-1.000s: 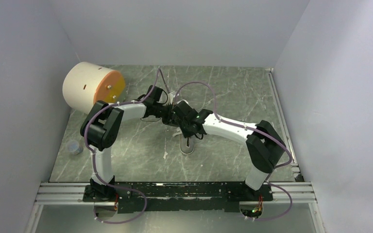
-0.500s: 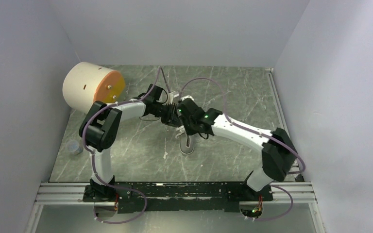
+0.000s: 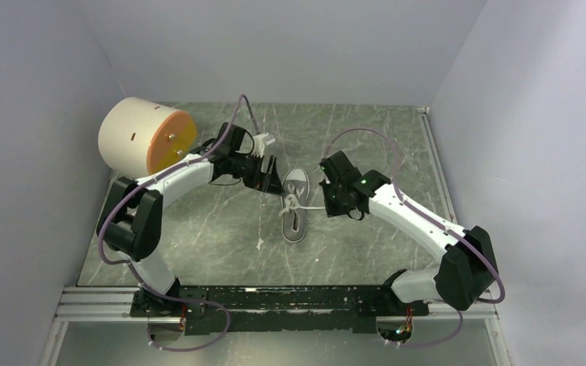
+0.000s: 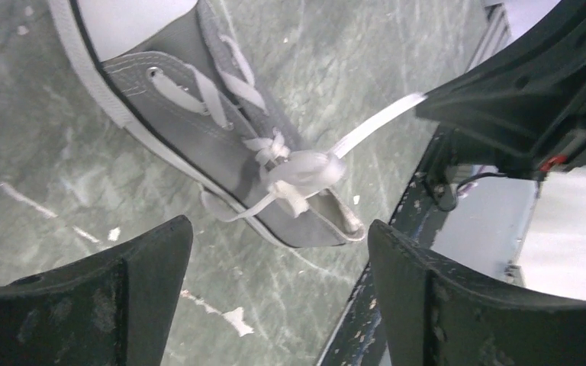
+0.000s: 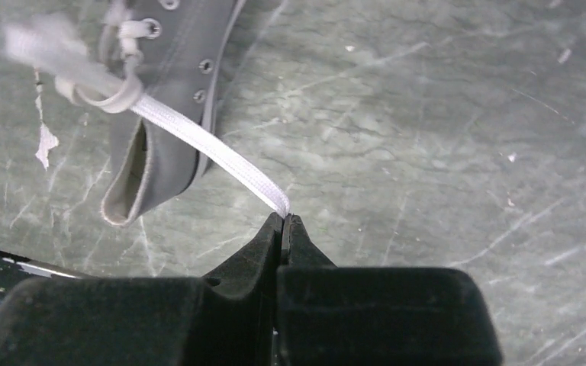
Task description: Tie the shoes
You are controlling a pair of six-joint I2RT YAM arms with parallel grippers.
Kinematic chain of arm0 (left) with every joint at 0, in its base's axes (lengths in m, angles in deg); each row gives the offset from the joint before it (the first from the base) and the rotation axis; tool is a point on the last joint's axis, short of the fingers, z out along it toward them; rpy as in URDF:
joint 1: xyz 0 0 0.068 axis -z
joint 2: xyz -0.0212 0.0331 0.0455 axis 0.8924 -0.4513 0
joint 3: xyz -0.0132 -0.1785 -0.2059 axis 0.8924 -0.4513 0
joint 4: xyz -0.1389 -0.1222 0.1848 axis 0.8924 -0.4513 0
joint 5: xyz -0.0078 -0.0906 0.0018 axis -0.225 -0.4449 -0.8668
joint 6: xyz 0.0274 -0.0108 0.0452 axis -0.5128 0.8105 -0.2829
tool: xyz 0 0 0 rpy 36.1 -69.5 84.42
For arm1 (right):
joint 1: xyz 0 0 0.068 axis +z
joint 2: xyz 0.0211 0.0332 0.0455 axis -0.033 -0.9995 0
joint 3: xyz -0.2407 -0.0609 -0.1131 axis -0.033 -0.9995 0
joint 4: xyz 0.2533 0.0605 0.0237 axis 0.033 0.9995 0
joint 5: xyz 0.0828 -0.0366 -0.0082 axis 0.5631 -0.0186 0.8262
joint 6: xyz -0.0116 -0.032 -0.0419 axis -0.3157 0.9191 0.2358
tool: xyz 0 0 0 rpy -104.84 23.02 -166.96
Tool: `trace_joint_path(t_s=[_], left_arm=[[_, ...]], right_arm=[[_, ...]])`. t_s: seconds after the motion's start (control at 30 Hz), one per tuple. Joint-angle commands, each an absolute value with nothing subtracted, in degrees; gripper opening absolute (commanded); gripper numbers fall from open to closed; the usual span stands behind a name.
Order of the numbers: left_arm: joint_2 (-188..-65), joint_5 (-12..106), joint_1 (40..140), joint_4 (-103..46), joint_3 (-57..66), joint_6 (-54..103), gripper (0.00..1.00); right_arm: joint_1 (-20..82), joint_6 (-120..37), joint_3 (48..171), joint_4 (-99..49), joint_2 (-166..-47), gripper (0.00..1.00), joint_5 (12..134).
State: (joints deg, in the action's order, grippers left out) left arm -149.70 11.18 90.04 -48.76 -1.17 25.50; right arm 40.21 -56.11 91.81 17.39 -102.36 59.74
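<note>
The small grey shoe (image 3: 296,207) lies mid-table with its white toe cap pointing away from me. In the left wrist view the shoe (image 4: 221,145) carries a loose knot of white laces (image 4: 301,171). One lace (image 5: 214,152) runs taut from that knot to my right gripper (image 5: 284,221), which is shut on its end, right of the shoe (image 5: 172,91). Seen from above, the right gripper (image 3: 328,206) sits just right of the shoe. My left gripper (image 4: 276,229) is open and empty, hovering at the shoe's left (image 3: 272,174).
A cream cylinder with an orange end (image 3: 141,137) lies at the back left. A small bluish object (image 3: 117,231) sits by the left wall. White scraps (image 3: 259,244) dot the green marble table. White walls enclose three sides; a metal rail (image 3: 275,301) runs along the front.
My left gripper has opened and risen a little. The right arm has swung right with the lace, pulling it taut and uncovering the shoe.
</note>
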Motion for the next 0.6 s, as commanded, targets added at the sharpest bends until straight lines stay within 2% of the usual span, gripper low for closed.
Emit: trace_joint_path(t_s=[0.0, 0.1, 0.17, 0.23, 0.3, 0.43, 0.57], left_arm=[[-147.6, 16.4, 89.6, -53.9, -0.9, 23.9, 0.81], [-146.2, 16.6, 89.6, -52.2, -2.2, 26.0, 0.63], [-145.8, 16.7, 89.6, -50.3, -3.9, 27.9, 0.59], [-146.1, 16.1, 89.6, -49.0, -5.3, 29.6, 0.61], [-146.2, 15.9, 89.8, -47.2, -7.3, 31.9, 0.68], [-142.7, 17.0, 92.1, -39.0, -12.9, 31.4, 0.63], [-137.5, 23.8, 96.4, -34.7, -16.9, 22.6, 0.70]], right_arm=[[37.1, -57.8, 91.1, 22.2, -99.2, 0.00, 62.1], [36.6, -59.1, 89.9, 22.9, -97.4, 0.00, 63.6], [36.3, -60.0, 89.1, 23.8, -96.9, 0.00, 62.8], [35.8, -60.9, 88.3, 24.2, -96.4, 0.00, 62.3], [35.6, -61.2, 87.7, 23.5, -95.7, 0.00, 63.0], [35.6, -61.2, 87.1, 21.3, -95.0, 0.00, 64.8], [35.6, -60.7, 86.6, 19.0, -94.3, 0.00, 64.7]])
